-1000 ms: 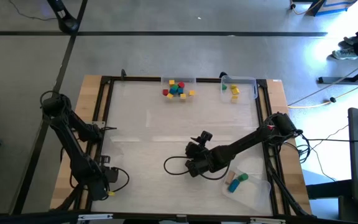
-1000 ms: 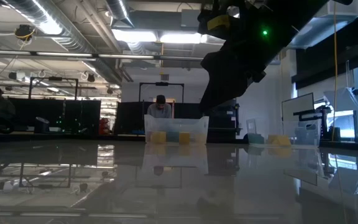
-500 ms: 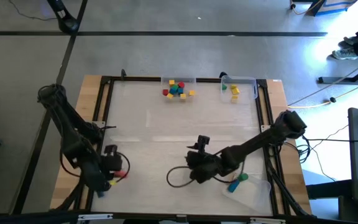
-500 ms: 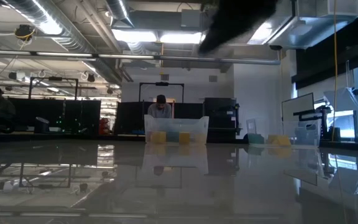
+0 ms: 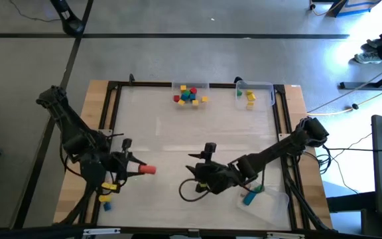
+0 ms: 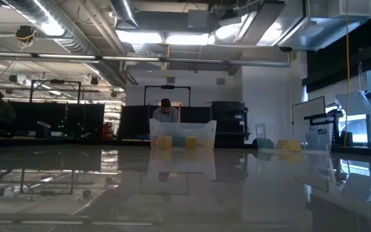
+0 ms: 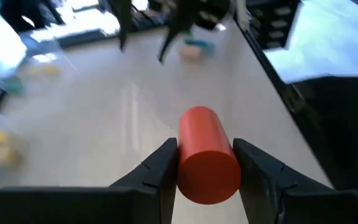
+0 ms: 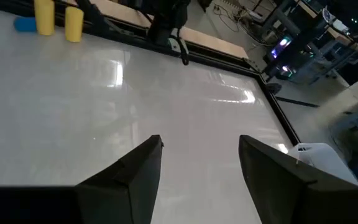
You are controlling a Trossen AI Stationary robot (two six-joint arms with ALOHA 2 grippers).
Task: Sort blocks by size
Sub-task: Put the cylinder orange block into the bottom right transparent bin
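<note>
A red cylinder block [image 7: 207, 155] sits between the fingers of my left gripper [image 5: 140, 168], which is shut on it above the table's near left part. My right gripper [image 5: 196, 174] hovers open and empty over the table's near middle; in its wrist view [image 8: 201, 146] only bare table lies between the fingers. Several small blocks [image 5: 190, 94] lie in a clear tray at the far edge. Yellow and green blocks [image 5: 249, 97] lie in a second tray beside it. Blue, green and tan blocks [image 5: 252, 194] lie in a tray at the near right. My left gripper pinches the red cylinder by its curved sides [image 7: 184, 155] between the two fingers. The cylinder lies along the fingers, and its free end [image 5: 151, 170] sticks out beyond the fingertips toward the table's right. It is lifted clear of the table.
Loose yellow and blue blocks [image 5: 105, 199] lie at the near left corner, by the left arm's base. A dark frame [image 5: 111, 106] runs around the white table top. A cable loop [image 5: 188, 192] hangs under my right arm. A person [image 6: 166, 111] stands far behind the table.
My left gripper has risen from the near left corner and gone toward the table's middle, tipping from pointing down to a strong slant, with the red cylinder lifted clear. My right gripper has risen too, leaving the low view, and stays open.
</note>
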